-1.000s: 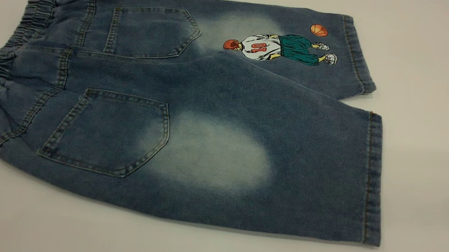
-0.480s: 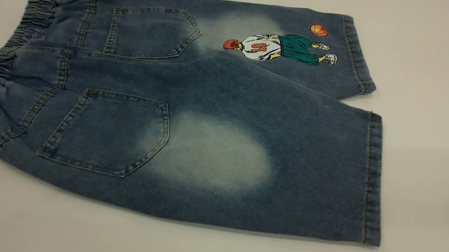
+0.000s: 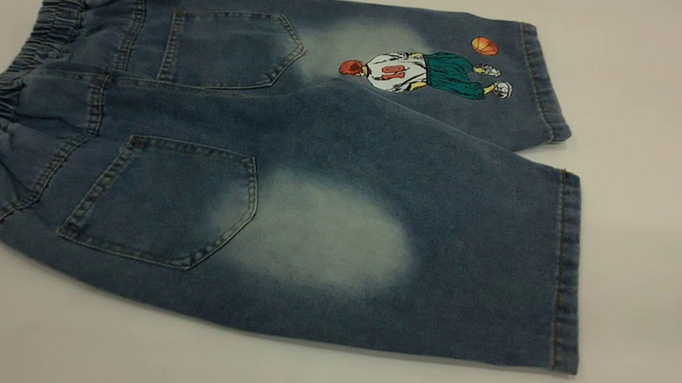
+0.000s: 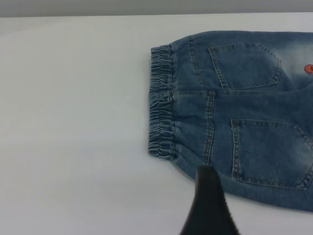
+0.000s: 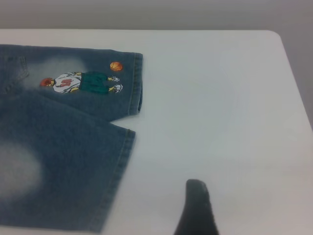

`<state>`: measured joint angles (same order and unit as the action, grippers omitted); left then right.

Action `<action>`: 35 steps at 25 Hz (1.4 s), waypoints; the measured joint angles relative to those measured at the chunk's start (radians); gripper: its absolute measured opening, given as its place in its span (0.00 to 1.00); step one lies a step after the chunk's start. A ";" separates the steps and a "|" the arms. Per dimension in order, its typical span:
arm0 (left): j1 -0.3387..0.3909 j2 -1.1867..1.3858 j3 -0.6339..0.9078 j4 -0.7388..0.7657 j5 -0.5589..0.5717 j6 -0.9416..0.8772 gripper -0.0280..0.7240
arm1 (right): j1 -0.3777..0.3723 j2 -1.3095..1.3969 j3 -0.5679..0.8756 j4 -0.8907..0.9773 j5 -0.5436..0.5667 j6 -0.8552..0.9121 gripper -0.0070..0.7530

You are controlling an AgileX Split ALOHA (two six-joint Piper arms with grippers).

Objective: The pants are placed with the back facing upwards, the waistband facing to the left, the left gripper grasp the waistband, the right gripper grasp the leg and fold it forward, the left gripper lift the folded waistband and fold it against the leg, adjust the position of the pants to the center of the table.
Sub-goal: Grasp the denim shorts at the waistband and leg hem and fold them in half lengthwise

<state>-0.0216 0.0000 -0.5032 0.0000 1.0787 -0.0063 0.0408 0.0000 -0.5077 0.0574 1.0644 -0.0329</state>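
Above the table (image 4: pixel 73 122), left claw (image 4: pixel 209 205) hovering

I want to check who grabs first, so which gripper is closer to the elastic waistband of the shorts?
Left. The left gripper hangs just off the waistband end of the shorts. The right gripper hangs past the leg hems, at the far end.
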 joint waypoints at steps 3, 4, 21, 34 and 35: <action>0.000 0.004 -0.004 0.007 0.000 -0.021 0.64 | 0.000 0.000 0.000 0.000 -0.001 0.005 0.61; 0.000 0.013 -0.012 0.007 -0.006 -0.037 0.64 | 0.000 0.000 -0.002 0.002 -0.005 0.008 0.61; 0.000 0.688 -0.042 -0.095 -0.639 -0.190 0.64 | 0.000 0.574 -0.108 0.298 -0.360 -0.118 0.61; 0.000 1.344 -0.281 -0.109 -0.788 -0.131 0.64 | 0.000 1.098 -0.071 0.980 -0.179 -0.697 0.61; 0.000 1.374 -0.295 -0.109 -0.788 -0.131 0.64 | 0.000 1.127 -0.061 1.006 -0.168 -0.726 0.61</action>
<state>-0.0216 1.3737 -0.7983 -0.1092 0.2911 -0.1374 0.0408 1.1269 -0.5683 1.0636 0.8966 -0.7585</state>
